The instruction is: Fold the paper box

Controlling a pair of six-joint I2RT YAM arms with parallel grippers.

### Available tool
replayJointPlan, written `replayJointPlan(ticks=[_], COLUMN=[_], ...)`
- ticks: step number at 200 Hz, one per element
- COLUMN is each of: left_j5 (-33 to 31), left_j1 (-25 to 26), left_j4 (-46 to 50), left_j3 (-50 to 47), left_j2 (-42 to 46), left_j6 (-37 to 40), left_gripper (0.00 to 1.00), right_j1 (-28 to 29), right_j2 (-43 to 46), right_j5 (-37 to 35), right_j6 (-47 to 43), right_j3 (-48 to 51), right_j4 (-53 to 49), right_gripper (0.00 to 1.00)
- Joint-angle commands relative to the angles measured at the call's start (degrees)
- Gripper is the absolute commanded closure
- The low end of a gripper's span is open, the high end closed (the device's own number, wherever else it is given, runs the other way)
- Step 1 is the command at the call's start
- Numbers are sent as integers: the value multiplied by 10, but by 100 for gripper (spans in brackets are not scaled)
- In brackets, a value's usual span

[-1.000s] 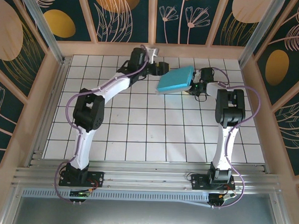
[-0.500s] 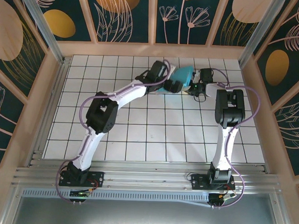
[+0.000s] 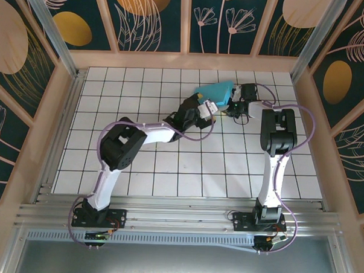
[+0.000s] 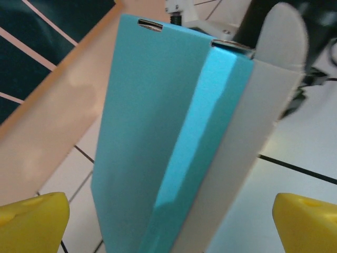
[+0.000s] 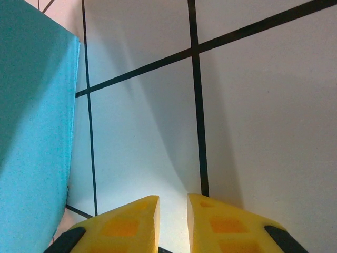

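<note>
One box [image 3: 215,89] is on the table [image 3: 168,172], at the far side and a little right of the middle, near the wooden wall [image 3: 185,60]. From above it shows as a turquoise wedge between the ends of the two arms.

In the left wrist view the box [image 4: 152,132] rises up the middle of the picture. It shows two turquoise panels meeting at one crease, the left one darker and the right one brighter. To their right is one white panel with a rounded top. Two short slits sit on its upper edge, one over each turquoise panel. It stands tilted rather than flat; where its lower edge rests I cannot tell.

The two left fingers [image 4: 31,224] are yellow and set wide apart at the bottom corners, with the box between them and touching neither. The left arm [image 3: 152,132] reaches across the table from the near left to the box's near side.

In the right wrist view the box [image 5: 31,132] fills the left edge as one turquoise face, raised above the tiles and casting a shadow on them. The two right fingers [image 5: 129,221] stand close together with only a narrow gap. Bare tile shows through the gap, and nothing is between them. They are beside the box, not on it. The right arm [image 3: 273,134] comes straight up from the near right, its end just right of the box.
</note>
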State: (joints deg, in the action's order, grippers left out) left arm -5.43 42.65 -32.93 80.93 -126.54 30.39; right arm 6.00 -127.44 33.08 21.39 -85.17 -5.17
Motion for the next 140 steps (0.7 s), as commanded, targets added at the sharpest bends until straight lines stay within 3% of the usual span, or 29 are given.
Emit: replayJointPlan(ticks=[1, 54, 79, 97, 111, 140], left_j5=[-67, -131, -146, -146, -150, -140], left_j1=[0, 0, 1, 0, 1, 0], left_j4=[-88, -144, -144, -141, -139, -114], left_j3=[27, 75, 112, 129, 135, 150], left_j2=[-41, -103, -132, -144, -147, -144], left_j6=[57, 61, 69, 72, 74, 87], left_gripper=[1, 1, 7, 13, 26, 43], right_j1=[5, 6, 6, 6, 7, 6], right_j2=[10, 10, 15, 21, 27, 41], right_j5=[5, 5, 5, 5, 5, 8], right_j6=[-4, -6, -9, -10, -10, -13], right_j3=[-9, -14, -15, -13, -12, -10], right_j4=[-29, -35, -41, -44, -45, -51], right_gripper=[78, 79, 79, 79, 79, 79])
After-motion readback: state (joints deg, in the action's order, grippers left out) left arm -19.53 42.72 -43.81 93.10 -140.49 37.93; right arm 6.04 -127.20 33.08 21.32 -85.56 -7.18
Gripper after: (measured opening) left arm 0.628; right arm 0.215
